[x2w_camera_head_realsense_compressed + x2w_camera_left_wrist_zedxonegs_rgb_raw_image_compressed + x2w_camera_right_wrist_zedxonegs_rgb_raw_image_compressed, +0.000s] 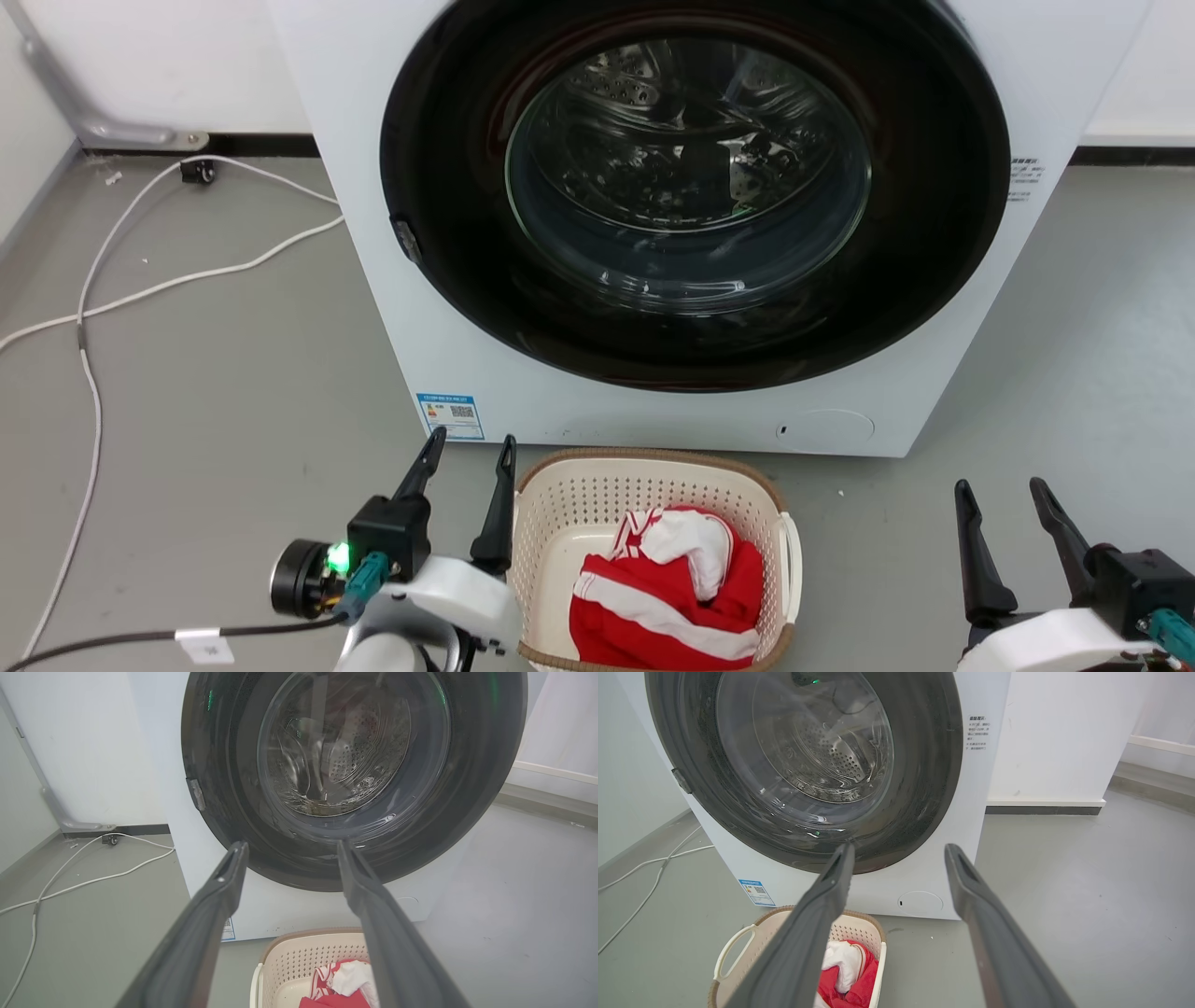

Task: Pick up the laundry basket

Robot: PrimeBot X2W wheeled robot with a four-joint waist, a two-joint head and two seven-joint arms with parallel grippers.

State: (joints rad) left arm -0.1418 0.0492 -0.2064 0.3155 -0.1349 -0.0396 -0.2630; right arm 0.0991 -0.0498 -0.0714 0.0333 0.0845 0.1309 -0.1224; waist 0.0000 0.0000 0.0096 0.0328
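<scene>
On the grey floor (233, 401), just in front of the white washer (448, 308), the laundry basket (560, 509) stands upright with a red and white garment (653, 607) bunched inside it. The left pincer (473, 436) is in the air, well above and short of the basket, its two dark fingers spread apart and empty. The inner finger is well clear of the rim. The right pincer (999, 483) is well apart from the basket, off to its right over bare floor, its fingers likewise spread with nothing between them. In the right wrist view the basket sits low and left of that pincer's fingers, with a white loop handle (731, 947) at its left end. Both pincers point toward the washer's round dark door (934, 280).
</scene>
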